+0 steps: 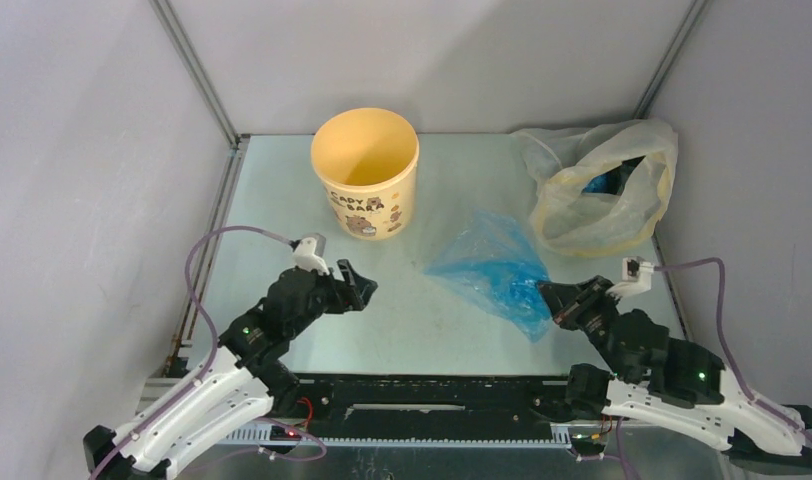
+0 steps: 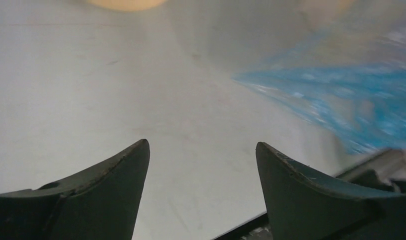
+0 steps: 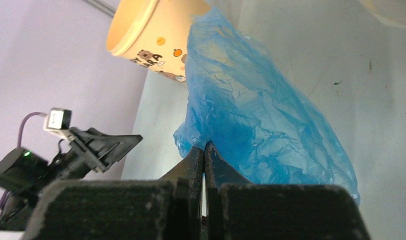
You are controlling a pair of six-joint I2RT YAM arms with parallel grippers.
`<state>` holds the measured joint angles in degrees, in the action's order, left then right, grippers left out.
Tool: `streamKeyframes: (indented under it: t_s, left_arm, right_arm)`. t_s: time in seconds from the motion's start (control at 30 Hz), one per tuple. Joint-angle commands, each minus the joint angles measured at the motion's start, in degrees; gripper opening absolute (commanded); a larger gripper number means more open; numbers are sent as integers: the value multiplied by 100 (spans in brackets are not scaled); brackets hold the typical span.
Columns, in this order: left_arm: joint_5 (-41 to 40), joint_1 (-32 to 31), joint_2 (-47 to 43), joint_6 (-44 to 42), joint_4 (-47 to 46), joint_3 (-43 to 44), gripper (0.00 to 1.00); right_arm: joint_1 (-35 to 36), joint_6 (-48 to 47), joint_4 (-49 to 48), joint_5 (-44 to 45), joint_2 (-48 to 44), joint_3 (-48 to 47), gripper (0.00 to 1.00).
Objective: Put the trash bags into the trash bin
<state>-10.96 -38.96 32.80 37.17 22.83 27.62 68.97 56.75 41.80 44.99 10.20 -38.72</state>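
The blue trash bag hangs from my right gripper above the table right of centre. It also shows in the right wrist view and the left wrist view. My right gripper is at the bag's near right edge, its jaws pressed together on the film. The yellow-orange trash bin stands upright and empty at the back left of centre, and also shows in the right wrist view. My left gripper is open and empty above bare table, left of the bag.
A larger pale yellowish see-through bag with something blue inside sits at the back right corner. Grey walls and metal frame posts enclose the table. A black rail runs along the near edge between the arm bases.
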Motion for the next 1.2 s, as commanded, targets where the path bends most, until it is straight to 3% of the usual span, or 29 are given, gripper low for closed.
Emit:
streamKeyframes:
  t_s: [0.0,0.2,0.3,0.5,0.57,0.67,0.8,1.17]
  left_arm:
    - [1012,-580,180,495,-1206,-58,85]
    - [617,-1818,865,1134,-2226,-7,85]
    - [600,-2010,1203,982,-2534,139,65]
    - [1019,-2268,1914,780,-3149,445,55]
    - [1047,-2604,1997,229,-3284,698,54]
    - [521,-3164,2127,-1230,-2768,1208,56]
    - [505,-3266,2254,-2476,-2650,1430,63]
    - [957,-3267,3475,-3294,-2455,2089,66]
  right_arm:
    - [-14,910,-347,486,799,-135,0]
    - [-13,1176,-1181,399,1479,-126,0]
    - [-9,1387,-1357,303,1609,-133,0]
    - [-15,1470,-1647,70,1654,-134,0]
    - [-7,1429,-1695,39,1637,-131,0]
    - [-13,1415,-1717,7,1612,-136,0]
    - [-14,1462,-1787,-108,1562,-131,0]
    - [-15,1705,-1739,-365,1505,-276,0]
